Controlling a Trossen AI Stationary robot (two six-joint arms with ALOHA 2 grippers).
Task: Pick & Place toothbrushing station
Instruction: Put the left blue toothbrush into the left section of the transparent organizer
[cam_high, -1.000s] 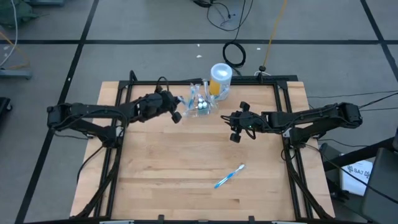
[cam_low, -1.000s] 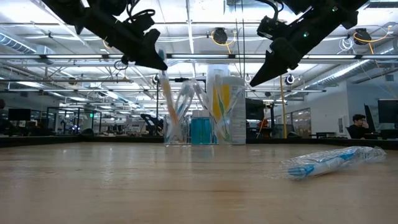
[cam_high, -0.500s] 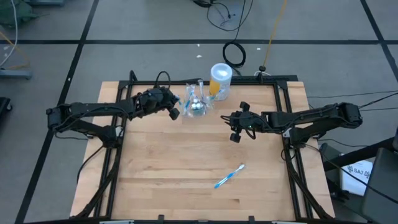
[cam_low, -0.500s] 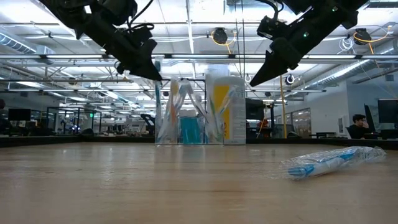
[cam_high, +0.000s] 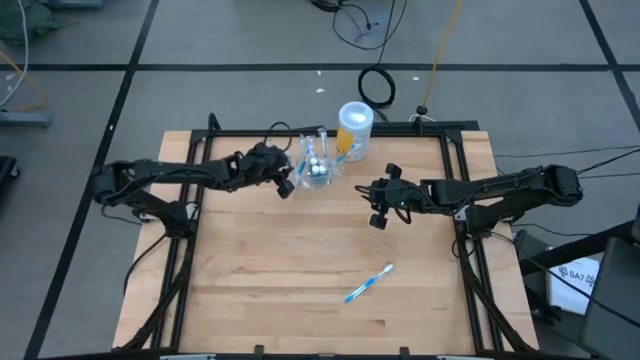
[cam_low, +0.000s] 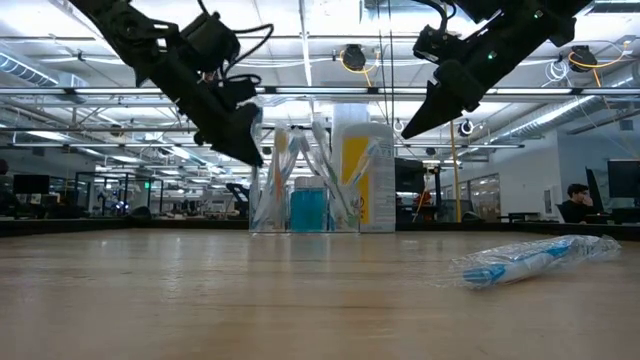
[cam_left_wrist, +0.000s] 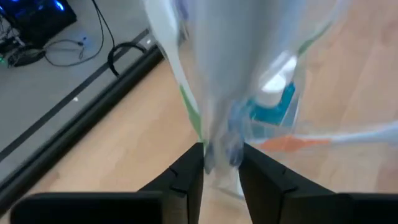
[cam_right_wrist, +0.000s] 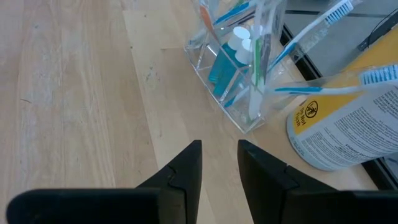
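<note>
the clear plastic cup (cam_high: 316, 167) stood upright near the far edge of the bench (cam_high: 300, 290), a little left of the middle, with toothbrushes leaning out of it and two small teal bottles inside. just beside it, toward the far right, stood the taller yellow container (cam_high: 353, 131) with its white lid, the two close enough that from table height they looked to overlap.

the left gripper (cam_high: 288, 178) was right at the cup's left side, tilted down toward it. from its own wrist camera the two dark fingers (cam_left_wrist: 186, 177) stood a little apart, with a wrapped toothbrush (cam_left_wrist: 217, 118) reaching down into the gap between them (whether they pinched it or just framed it i could not tell, the thing being a blur that close).

the right gripper (cam_high: 379, 207) hung above the bench to the right of the cup and well apart from it, toward the right edge. its fingers (cam_right_wrist: 185, 165) were partly apart with nothing between them but bare wood.

another toothbrush (cam_high: 368, 283), blue and in a clear wrapper, lay flat on the bench nearer the front edge, right of the middle, well away from both grippers.
</note>
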